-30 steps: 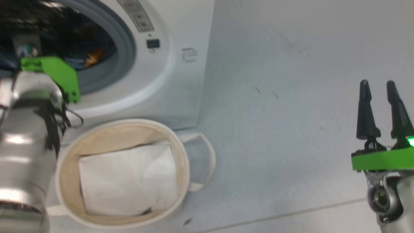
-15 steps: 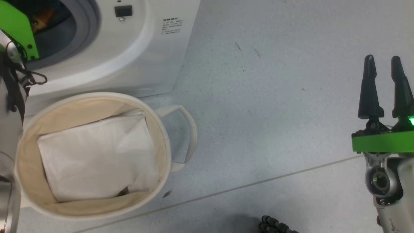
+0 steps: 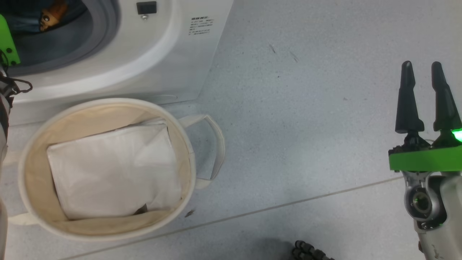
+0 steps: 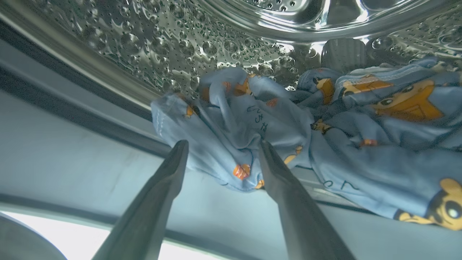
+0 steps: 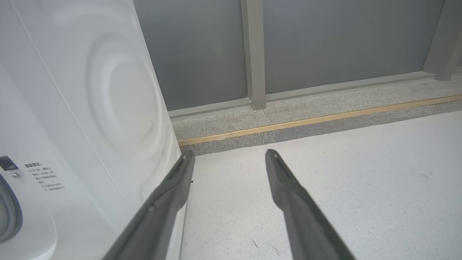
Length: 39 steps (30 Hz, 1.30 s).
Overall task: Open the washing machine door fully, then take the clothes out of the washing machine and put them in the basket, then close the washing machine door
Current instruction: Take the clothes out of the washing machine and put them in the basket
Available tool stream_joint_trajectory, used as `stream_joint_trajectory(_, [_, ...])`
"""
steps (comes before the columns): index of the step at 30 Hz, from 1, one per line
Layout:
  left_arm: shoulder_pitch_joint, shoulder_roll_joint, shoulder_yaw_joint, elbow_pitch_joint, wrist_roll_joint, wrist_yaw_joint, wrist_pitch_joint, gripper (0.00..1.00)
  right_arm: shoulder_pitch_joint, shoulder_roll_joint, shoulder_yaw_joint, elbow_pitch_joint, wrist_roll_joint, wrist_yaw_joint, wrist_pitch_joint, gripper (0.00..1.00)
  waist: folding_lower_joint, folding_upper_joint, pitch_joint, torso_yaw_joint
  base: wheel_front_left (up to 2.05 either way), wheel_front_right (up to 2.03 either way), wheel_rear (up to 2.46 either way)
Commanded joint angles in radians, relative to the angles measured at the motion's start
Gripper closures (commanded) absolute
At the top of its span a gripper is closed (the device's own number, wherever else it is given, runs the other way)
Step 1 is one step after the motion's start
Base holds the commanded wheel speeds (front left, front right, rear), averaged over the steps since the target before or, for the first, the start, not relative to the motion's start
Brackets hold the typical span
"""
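Grey speckled floor (image 3: 306, 137) lies bare to the right of the washing machine (image 3: 173, 54), where the right gripper (image 3: 421, 65) hangs with fingers parted, holding nothing. Inside the machine's drum (image 4: 162, 43), the left gripper (image 4: 222, 144) is spread wide astride a fold of the clothes (image 4: 343, 151), possibly brushing it; the view is too close to say. The next move looks like a pinch, then a lift over the gasket lip (image 4: 72, 151) into the basket (image 3: 90, 104) just in front of the machine.
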Motion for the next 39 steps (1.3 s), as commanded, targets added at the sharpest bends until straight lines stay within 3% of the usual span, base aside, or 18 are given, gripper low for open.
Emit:
stream_joint_trajectory(1, [-0.046,0.047,0.014,-0.019,-0.006,0.007,-0.001,0.0,-0.002,-0.027,0.01,-0.034,0.007,0.005,-0.005,0.0,-0.0001,0.0,0.01,0.002,0.0,0.0,0.0])
stream_joint_trajectory(18, [-0.094,0.032,0.0,-0.017,-0.025,0.023,-0.003,0.0,-0.012,-0.037,0.008,-0.04,0.013,0.005,-0.005,0.0,-0.0001,0.0,0.084,0.007,0.0,0.0,0.0])
stream_joint_trajectory(19, [-0.096,0.03,-0.002,-0.017,-0.024,0.021,-0.01,0.28,-0.013,-0.039,0.009,-0.041,0.013,0.005,-0.005,0.0,-0.0001,0.0,0.086,0.009,0.0,0.0,0.0])
stream_joint_trajectory(20, [-0.097,0.028,-0.003,-0.017,-0.026,0.02,-0.016,1.0,-0.014,-0.041,0.009,-0.041,0.013,0.005,-0.005,0.0,-0.0001,0.0,0.088,0.011,0.0,0.0,0.0])
stream_joint_trajectory(26, [-0.094,0.02,-0.002,-0.017,-0.039,-0.001,-0.057,1.0,-0.018,-0.046,0.007,-0.04,0.012,0.005,-0.005,0.0,-0.0001,0.0,0.087,0.02,0.0,0.0,0.0])
stream_joint_trajectory(33, [-0.076,0.023,0.017,-0.022,-0.073,-0.053,-0.196,1.0,-0.014,-0.048,0.007,-0.03,0.009,0.005,-0.005,0.0,-0.0001,0.0,0.051,0.028,0.0,0.0,0.0])
stream_joint_trajectory(39, [-0.015,0.02,0.071,-0.036,-0.142,-0.137,-0.367,1.0,0.002,-0.05,0.013,-0.014,0.002,0.005,-0.005,0.0,-0.0001,0.0,-0.023,0.037,0.0,0.0,0.0])
